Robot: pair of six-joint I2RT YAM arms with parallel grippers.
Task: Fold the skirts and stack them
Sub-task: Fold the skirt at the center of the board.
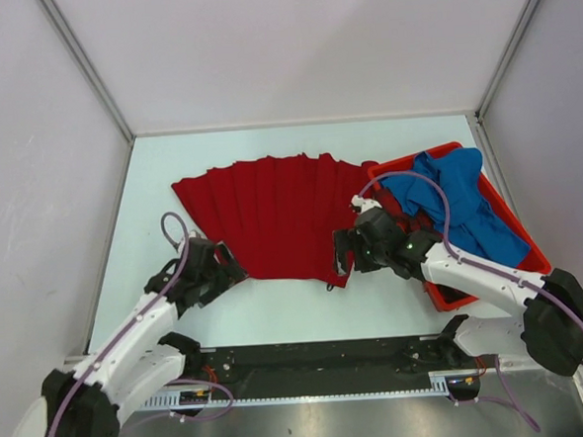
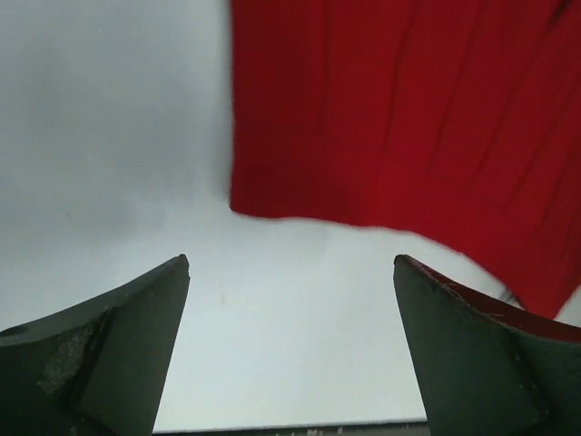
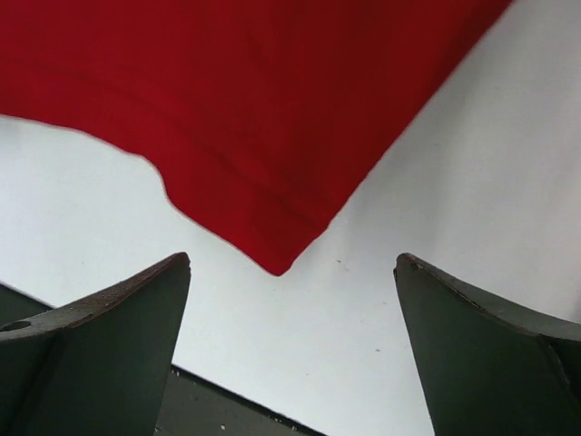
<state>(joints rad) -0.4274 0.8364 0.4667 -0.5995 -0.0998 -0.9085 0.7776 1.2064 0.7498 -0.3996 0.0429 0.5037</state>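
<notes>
- The table [image 1: 278,313] holds the red skirt [image 1: 271,215] spread flat, its narrower edge nearest the arms; the first fold looks about to begin.
- The tray [image 1: 418,157] to its right holds the blue skirt [image 1: 464,203], crumpled (a plaid one under it).
- The left gripper [image 2: 290,263] and right gripper [image 3: 290,263] hang wide apart and empty, each by a near corner; next, probably: lower, pinch both corners, carry them toward the far hem.

Red plastic tray [image 1: 445,298] at right side of pale table [image 1: 151,187]; grey walls [image 1: 30,145] on three sides
</notes>
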